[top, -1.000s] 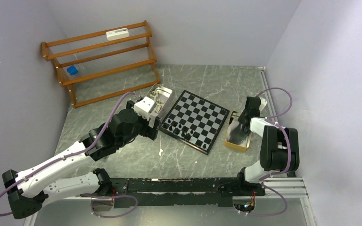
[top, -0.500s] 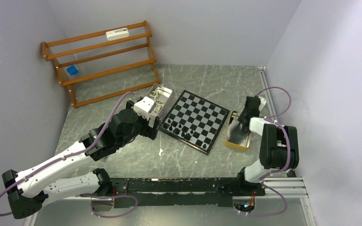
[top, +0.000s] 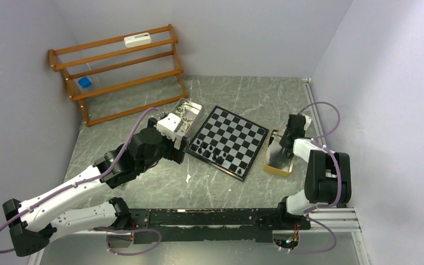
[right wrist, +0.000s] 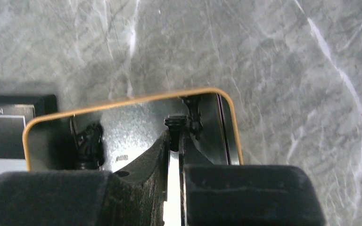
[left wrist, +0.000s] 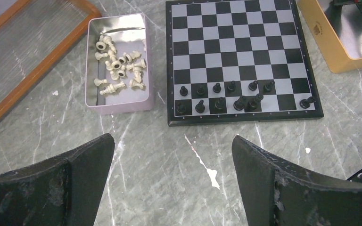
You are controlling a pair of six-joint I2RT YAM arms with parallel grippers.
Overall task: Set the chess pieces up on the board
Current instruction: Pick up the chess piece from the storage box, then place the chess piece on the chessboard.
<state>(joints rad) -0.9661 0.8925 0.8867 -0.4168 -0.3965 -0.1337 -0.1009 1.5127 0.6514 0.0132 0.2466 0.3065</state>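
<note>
The left gripper (left wrist: 173, 141) hangs above the grey marble table (left wrist: 151, 155) with its two fingers spread wide and nothing between them. In the left wrist view the board (left wrist: 238, 47) lies in the upper middle of the frame. About a dozen black chess pieces (left wrist: 217, 88) stand in two uneven rows along its lower edge, and one stands alone near the lower right corner. Just left of the board is a pale tin (left wrist: 118, 107) that holds the cream-white pieces (left wrist: 118, 63), lying in a heap. The right gripper (right wrist: 174, 141) is inside the gold tin (right wrist: 122, 101), on the right side of the board in the top view. Its fingers are pressed together on one small black piece (right wrist: 175, 123). Other black pieces lie just beside it and at the tin's left end. A wooden rack (top: 116, 72) stands in the upper left of the top view.
</note>
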